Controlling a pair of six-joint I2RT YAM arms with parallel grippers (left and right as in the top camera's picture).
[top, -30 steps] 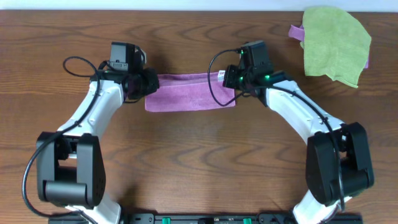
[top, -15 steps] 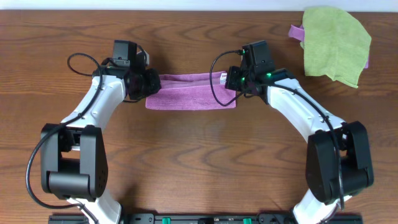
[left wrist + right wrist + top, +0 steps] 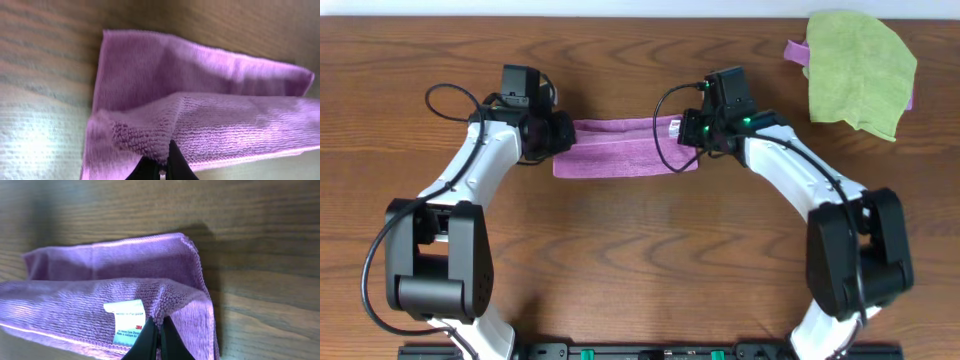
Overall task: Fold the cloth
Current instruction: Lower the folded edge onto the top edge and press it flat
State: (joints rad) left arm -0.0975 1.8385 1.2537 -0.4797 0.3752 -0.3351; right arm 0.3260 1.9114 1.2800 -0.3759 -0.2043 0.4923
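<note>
We see the purple cloth (image 3: 625, 147) lying partly folded well left of the green cloth (image 3: 860, 70), our right gripper (image 3: 159, 336) pinched tight on its end nearer that green cloth, our left gripper (image 3: 165, 161) likewise clamping the farther end.

1 left gripper (image 3: 561, 136), 1 right gripper (image 3: 687, 130), 1 purple cloth (image 3: 625, 148), 1 green cloth (image 3: 860, 70), 1 purple scrap (image 3: 794, 49).
</note>
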